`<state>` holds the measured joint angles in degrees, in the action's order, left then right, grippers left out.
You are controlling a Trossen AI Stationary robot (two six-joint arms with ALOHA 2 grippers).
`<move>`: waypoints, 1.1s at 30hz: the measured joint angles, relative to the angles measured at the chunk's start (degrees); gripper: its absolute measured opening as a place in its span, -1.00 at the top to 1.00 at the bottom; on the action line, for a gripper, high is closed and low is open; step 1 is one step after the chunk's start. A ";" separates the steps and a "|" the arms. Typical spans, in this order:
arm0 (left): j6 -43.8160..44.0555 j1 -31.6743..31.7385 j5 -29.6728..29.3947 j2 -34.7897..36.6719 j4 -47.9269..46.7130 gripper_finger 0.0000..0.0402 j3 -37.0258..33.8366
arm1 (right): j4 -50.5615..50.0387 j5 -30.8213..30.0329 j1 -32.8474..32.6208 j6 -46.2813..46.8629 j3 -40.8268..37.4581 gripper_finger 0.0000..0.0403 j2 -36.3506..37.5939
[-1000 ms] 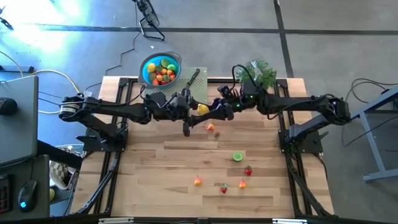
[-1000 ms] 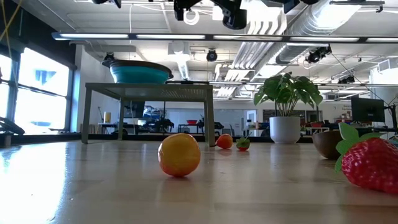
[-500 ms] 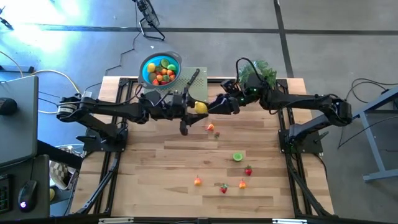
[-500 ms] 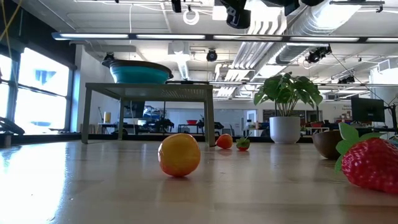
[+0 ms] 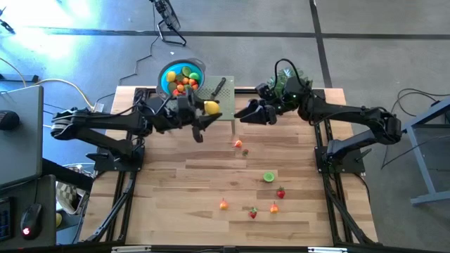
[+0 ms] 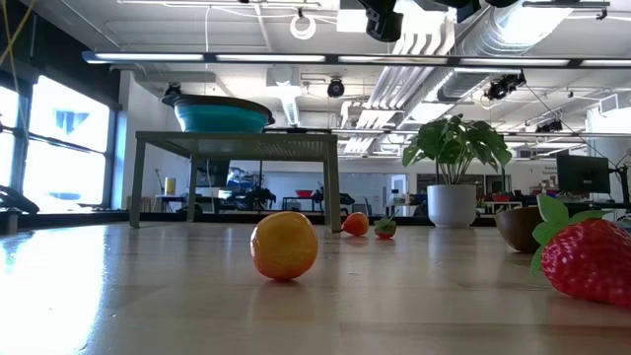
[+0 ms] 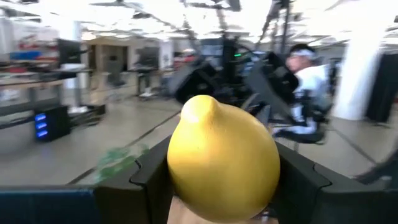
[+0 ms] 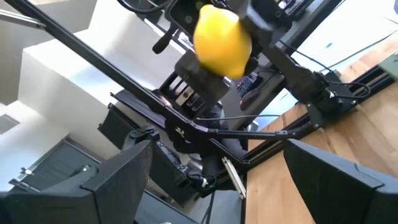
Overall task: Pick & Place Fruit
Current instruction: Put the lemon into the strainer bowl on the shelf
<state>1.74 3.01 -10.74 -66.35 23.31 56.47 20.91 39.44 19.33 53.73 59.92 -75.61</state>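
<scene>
A yellow lemon [image 5: 211, 107] is held in the air by my left gripper [image 5: 207, 110] near the table's far edge, beside the blue bowl [image 5: 166, 76] that holds several fruit pieces. My right gripper [image 5: 240, 114] stands open just right of the lemon, touching nothing. The right wrist view shows the lemon [image 8: 223, 39] ahead of its spread fingers. Loose fruit lies on the wooden table: a small red-orange piece [image 5: 238, 144], a lime half [image 5: 268, 177], a strawberry [image 5: 280, 192] and an orange [image 6: 284, 247]. My left gripper pinches the lemon's two sides [image 7: 180, 180] between its two fingers [image 7: 146, 183], with the pointed end [image 7: 198, 106] facing up. The fingers come roughly level from the table's left side. The lemon is lifted clear of the table.
The bowl sits on a small green stand [image 5: 226, 98] with a black-handled knife [image 5: 217, 88] lying on it. A potted plant [image 5: 294, 79] stands at the far right behind my right arm. A few more small fruits [image 5: 252, 212] lie toward the near edge.
My left gripper has carried the lemon up and toward the table's far left, closer to the blue bowl, staying shut on it. My right gripper, open throughout, has drawn slightly toward the far edge, so the gap between it and the lemon has widened.
</scene>
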 joint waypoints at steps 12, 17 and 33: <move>0.00 0.02 -20.55 4.09 -7.14 0.02 0.00 | 0.79 -0.12 2.95 -3.16 -0.02 -0.77 0.00; 0.01 1.67 -27.13 4.09 -7.47 0.02 0.00 | 0.80 -0.03 4.97 -4.52 -0.03 -0.77 0.00; 7.07 15.30 -22.97 4.07 -15.60 0.02 0.02 | 0.73 2.69 11.35 -5.70 -0.07 -0.77 0.00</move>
<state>8.80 18.31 -33.71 -62.28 7.71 56.49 21.64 42.13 30.68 48.03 59.86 -75.61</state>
